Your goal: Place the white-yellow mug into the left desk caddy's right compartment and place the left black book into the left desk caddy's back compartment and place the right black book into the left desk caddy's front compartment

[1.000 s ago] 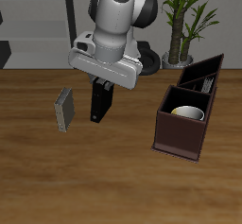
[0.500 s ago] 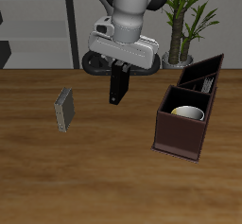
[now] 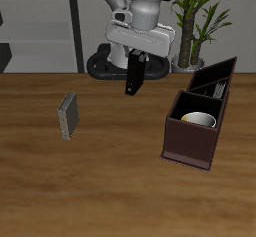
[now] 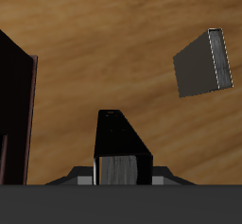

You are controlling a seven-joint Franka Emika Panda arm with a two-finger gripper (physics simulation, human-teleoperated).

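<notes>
The tool (image 3: 134,59) is clamped on the left black book (image 3: 132,76), above the tabletop (image 3: 110,181). The white-yellow mug (image 3: 198,120) sits in the left desk caddy (image 3: 190,146); the right black book (image 3: 68,116) waits.

A black book (image 3: 133,74) is held upright in the pincer (image 3: 135,57), well above the desk (image 3: 110,181). The white-yellow mug (image 3: 199,120) sits inside the left desk caddy (image 3: 198,116). Another book (image 3: 68,115) stands on the desk.
</notes>
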